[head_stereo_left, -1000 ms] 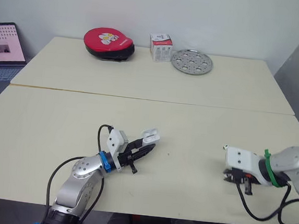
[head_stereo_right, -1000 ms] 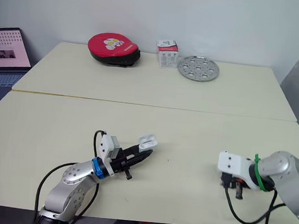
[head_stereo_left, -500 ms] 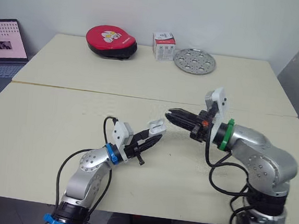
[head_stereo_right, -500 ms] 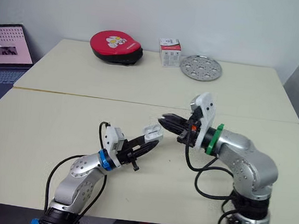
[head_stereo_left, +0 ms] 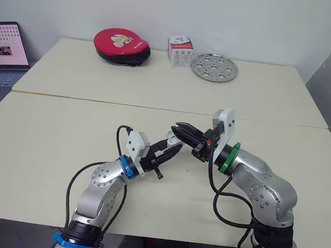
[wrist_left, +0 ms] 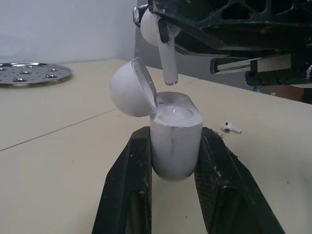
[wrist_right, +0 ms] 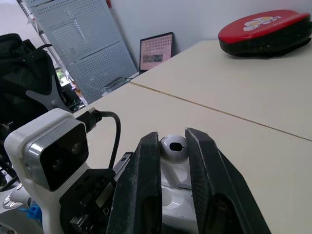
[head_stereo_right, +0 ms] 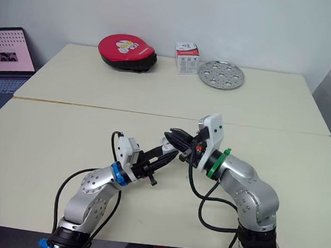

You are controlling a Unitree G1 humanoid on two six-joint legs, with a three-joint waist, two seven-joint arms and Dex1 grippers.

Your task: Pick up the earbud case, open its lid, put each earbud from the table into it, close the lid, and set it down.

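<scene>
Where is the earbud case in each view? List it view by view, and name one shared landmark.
Left eye view: earbud case near centre, in the left gripper, right gripper just above.
Right eye view: earbud case slightly below centre.
Left wrist view: earbud case centre, upright, lid open.
Right wrist view: earbud case bottom centre, under the held earbud.
Landmark: perforated metal plate, in both eye views and the left wrist view.

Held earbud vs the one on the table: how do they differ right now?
The held earbud is pinched in the right gripper's fingers; the loose earbud lies free on the table. The held one hangs stem down over the open case; the loose one lies on its side, away from it. Both are white, neither yet in the case.
</scene>
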